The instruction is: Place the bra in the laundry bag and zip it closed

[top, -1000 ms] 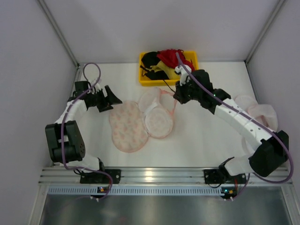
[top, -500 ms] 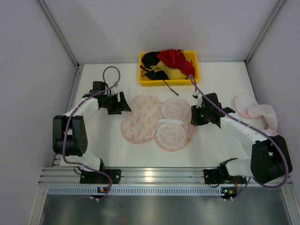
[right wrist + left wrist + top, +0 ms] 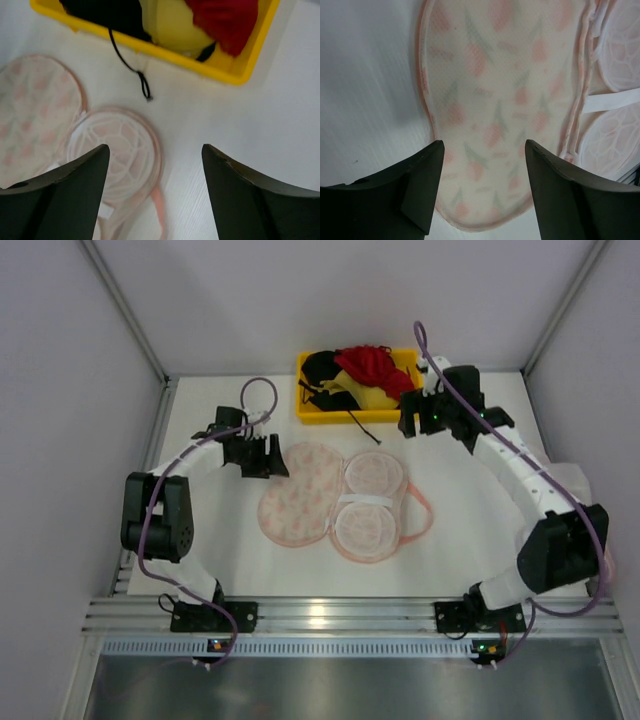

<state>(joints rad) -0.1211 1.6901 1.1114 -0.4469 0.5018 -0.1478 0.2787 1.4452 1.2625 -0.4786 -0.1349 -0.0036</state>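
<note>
The red bra lies on top of the pile in the yellow bin; the right wrist view shows the bra at the upper edge. The printed laundry bag lies spread open mid-table, its round mesh cups facing up. My left gripper hovers open over the bag's left lobe, and nothing is between its fingers. My right gripper is open and empty in front of the bin, above bare table beside the bag.
The bin also holds a yellow bra and black bras; a black strap hangs over its front rim. Plain white pink-edged bags lie at the right, partly behind the right arm. Walls enclose the table.
My right gripper opened, let go of the bag and swung back toward the bin. The bag now lies unfolded and flat. My left gripper moved right to the bag's left lobe.
</note>
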